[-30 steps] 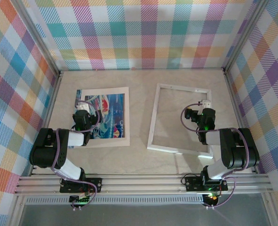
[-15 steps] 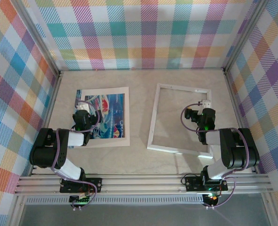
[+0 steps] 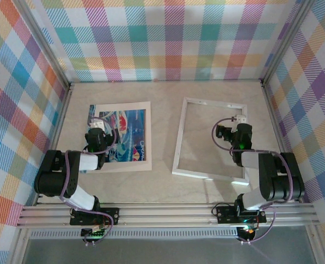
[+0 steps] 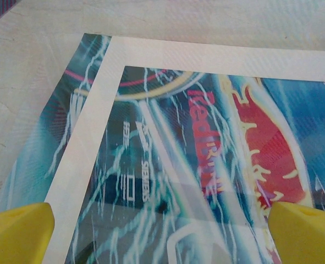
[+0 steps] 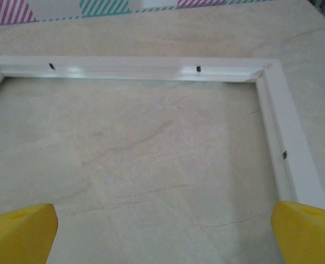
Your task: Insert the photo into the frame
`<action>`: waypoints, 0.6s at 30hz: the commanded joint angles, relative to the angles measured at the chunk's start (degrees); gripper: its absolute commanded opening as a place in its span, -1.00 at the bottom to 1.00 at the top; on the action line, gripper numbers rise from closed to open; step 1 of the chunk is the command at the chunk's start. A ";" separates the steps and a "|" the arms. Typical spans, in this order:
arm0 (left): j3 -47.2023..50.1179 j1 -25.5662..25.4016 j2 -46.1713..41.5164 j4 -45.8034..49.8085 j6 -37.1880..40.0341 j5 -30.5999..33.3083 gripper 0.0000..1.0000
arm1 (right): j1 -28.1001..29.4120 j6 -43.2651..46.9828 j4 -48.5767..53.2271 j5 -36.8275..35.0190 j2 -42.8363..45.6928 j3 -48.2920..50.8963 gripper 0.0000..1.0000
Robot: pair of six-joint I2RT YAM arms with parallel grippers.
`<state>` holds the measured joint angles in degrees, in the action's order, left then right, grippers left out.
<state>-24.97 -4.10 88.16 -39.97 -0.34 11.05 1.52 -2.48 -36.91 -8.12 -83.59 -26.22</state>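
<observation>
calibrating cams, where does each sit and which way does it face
top external: above, behind the arm bases, looking down; both arms show, left gripper over the blue-teal photo print, right gripper over the white rectangular frame
left wrist: on that wrist, facing forward-down at the photo under a thin white paper mat; yellow fingertips at bottom corners
right wrist: likewise, facing the frame's far corner; yellow fingertips
shared: top and left wrist show the photo

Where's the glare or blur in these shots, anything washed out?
Left wrist view: the glossy photo carries a pale sheen and a dark reflection low in the middle, detail soft. Right wrist view: bright hotspots on the far rail of the frame, the table sharp. Top external view: even light, soft shadows.
</observation>
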 commanded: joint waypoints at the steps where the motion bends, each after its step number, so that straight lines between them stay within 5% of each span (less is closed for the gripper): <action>1: -7.61 -0.79 -6.01 13.51 0.52 1.00 1.00 | 0.48 -1.07 11.79 -2.21 5.95 -5.60 0.99; 5: -17.84 -0.74 -11.01 33.53 -2.03 1.09 0.99 | 1.26 -9.24 27.56 -0.43 10.14 -13.59 0.98; 11: -28.14 -1.41 -12.24 57.07 -16.20 -3.91 0.99 | 9.22 -19.04 44.68 3.95 8.05 -24.32 0.97; 18: -21.41 -5.23 -15.52 60.66 -27.04 -13.45 0.96 | 21.87 -23.26 56.71 17.56 -0.70 -35.53 0.72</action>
<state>-48.73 -7.29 74.76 13.13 -20.58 2.28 19.49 -22.24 10.66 2.48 -81.67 -58.74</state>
